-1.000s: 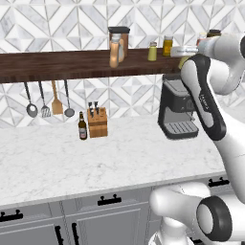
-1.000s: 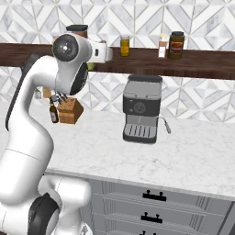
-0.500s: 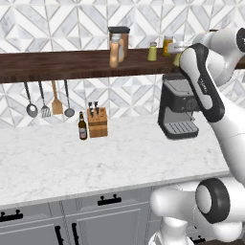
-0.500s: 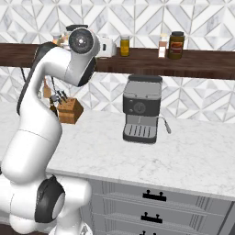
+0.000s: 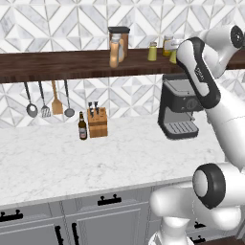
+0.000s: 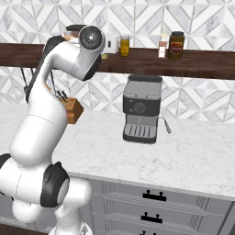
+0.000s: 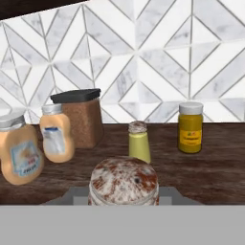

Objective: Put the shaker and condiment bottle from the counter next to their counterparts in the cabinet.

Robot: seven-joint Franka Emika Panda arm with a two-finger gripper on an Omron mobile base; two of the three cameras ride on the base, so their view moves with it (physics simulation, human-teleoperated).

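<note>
Jaws closed on the shaker (image 7: 123,184), which I hold upright at the shelf (image 7: 210,182). Its twin (image 7: 139,143) stands straight ahead, just beyond. I judge a short forward set-down beside it remains.

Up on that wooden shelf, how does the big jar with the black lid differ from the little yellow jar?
The black-lidded jar has a flat dark lid; the yellow jar has a white cap. The black-lidded jar holds something brown, while the yellow jar's contents are mustard yellow and it has a small label. The black-lidded jar is clearly wider and taller than the yellow jar. Both stand upright on the shelf, near the tiled wall.
</note>
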